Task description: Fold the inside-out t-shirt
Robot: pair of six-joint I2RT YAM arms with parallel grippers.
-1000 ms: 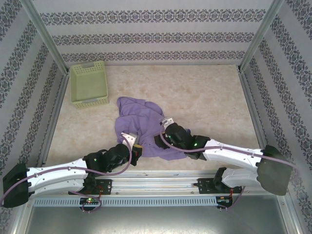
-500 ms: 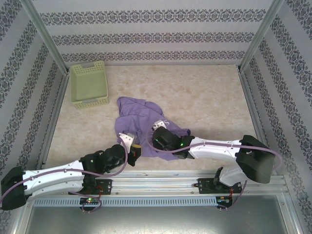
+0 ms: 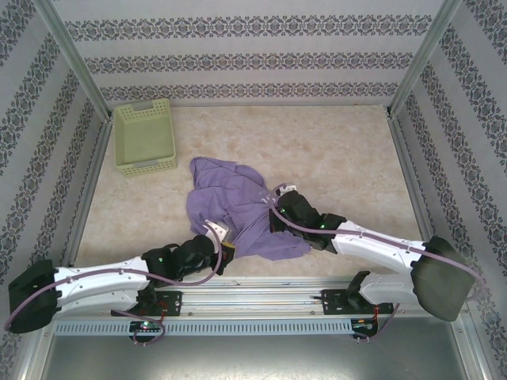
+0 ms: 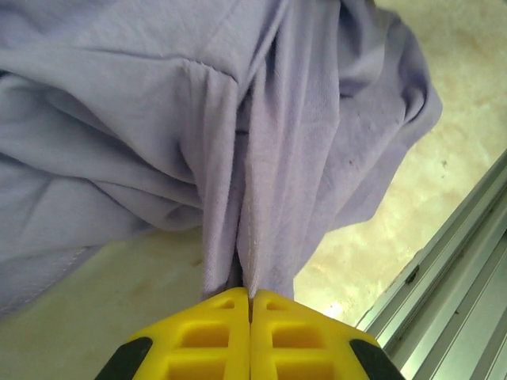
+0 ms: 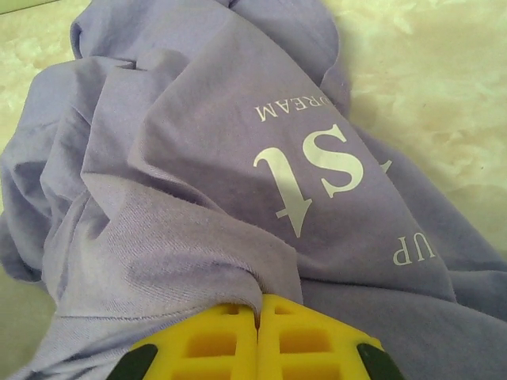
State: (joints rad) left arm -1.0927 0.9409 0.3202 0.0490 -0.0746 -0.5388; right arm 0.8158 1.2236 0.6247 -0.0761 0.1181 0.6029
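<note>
One t-shirt (image 3: pixel 231 194), two grippers clamped on it

One pale green basket (image 3: pixel 145 137) stands at the table's (image 3: pixel 333 150) far-left corner. The crumpled lavender t-shirt lies near the table's middle, toward the near edge. Left gripper (image 4: pixel 250 297): yellow fingers (image 4: pixel 212 336) together, pinching a fold at the shirt's near edge. Right gripper (image 5: pixel 257 307): fingers together on a fold at its right side, beside white lettering (image 5: pixel 317 170).

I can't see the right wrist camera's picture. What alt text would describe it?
The yellow-tipped right gripper is shut on a fold of a crumpled lavender t-shirt. White lettering, upside down from here, shows on the cloth, which lies on a pale marbled table.
</note>
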